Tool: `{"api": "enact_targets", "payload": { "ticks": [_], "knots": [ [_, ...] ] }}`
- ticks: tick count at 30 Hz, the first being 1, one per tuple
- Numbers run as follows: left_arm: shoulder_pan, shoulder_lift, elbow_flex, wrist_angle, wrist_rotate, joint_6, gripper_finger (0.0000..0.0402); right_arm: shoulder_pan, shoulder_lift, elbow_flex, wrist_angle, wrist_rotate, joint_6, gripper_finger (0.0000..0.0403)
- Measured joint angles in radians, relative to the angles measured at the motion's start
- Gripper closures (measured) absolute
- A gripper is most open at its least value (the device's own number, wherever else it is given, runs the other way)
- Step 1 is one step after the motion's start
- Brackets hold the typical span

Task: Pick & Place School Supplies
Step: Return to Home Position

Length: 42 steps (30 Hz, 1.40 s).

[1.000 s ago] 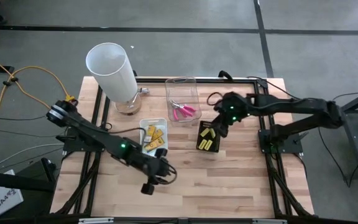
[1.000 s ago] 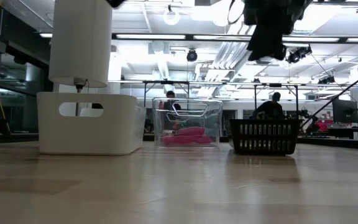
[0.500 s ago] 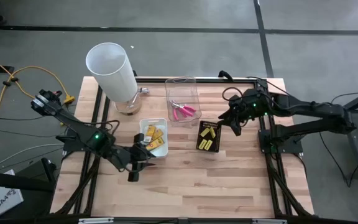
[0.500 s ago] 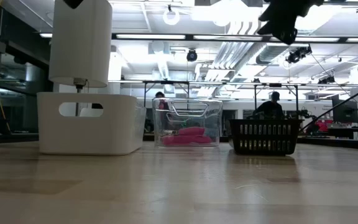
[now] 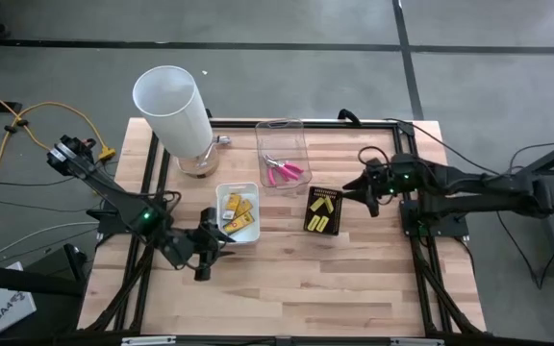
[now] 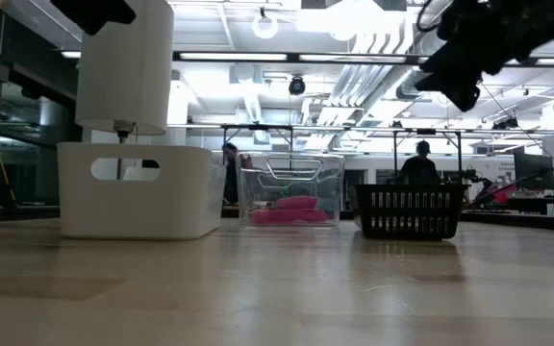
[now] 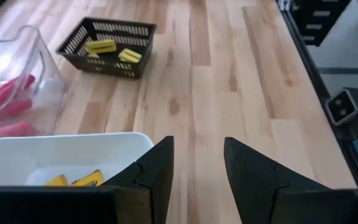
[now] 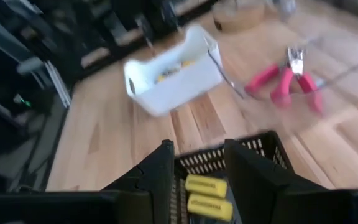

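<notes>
We hold left gripper (image 5: 203, 258) and right gripper (image 5: 367, 191) open and empty, near the white tray and the black bin, judging sorting complete: the yellow erasers (image 5: 317, 204) lie in the black bin (image 5: 327, 195) near mid-bench.

One white tray (image 5: 238, 186), one clear tray (image 5: 279, 122), one black tray (image 5: 325, 194), one white cylinder (image 5: 173, 111), two pink pliers (image 5: 284, 172); yellow items (image 5: 239, 211) uncountable.
</notes>
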State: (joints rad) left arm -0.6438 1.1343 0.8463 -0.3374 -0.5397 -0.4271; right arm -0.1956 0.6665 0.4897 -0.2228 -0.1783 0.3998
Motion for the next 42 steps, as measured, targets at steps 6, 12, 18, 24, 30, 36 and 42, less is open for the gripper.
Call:
{"api": "enact_targets", "payload": {
  "ticks": [6, 12, 18, 24, 30, 36, 42],
  "knots": [
    [-0.010, 0.000, -0.032, 0.059, -0.022, 0.000, 0.0264, -0.001, -0.143, -0.174, 0.200, -0.012, 0.022, 0.0270],
    [-0.009, 0.000, -0.033, 0.074, -0.023, 0.000, 0.0264, 0.000, -0.233, -0.276, 0.281, -0.005, 0.003, 0.0270],
    [-0.009, 0.000, -0.033, 0.086, -0.024, 0.000, 0.0264, 0.000, -0.300, -0.331, 0.321, 0.055, -0.029, 0.0270],
    [-0.009, 0.000, -0.033, 0.085, -0.024, 0.000, 0.0264, 0.000, -0.352, -0.422, 0.426, 0.178, -0.031, 0.0270],
    [-0.009, 0.000, -0.033, 0.085, -0.023, 0.005, 0.0264, 0.000, -0.389, -0.469, 0.440, 0.173, -0.031, 0.0270],
    [-0.009, 0.000, -0.033, 0.085, -0.023, 0.007, 0.0264, 0.000, -0.444, -0.481, 0.395, 0.176, -0.031, 0.0270],
    [-0.009, 0.000, -0.033, 0.085, -0.023, 0.007, 0.0264, -0.004, -0.520, -0.481, 0.278, 0.197, -0.031, 0.0270]
  ]
}}
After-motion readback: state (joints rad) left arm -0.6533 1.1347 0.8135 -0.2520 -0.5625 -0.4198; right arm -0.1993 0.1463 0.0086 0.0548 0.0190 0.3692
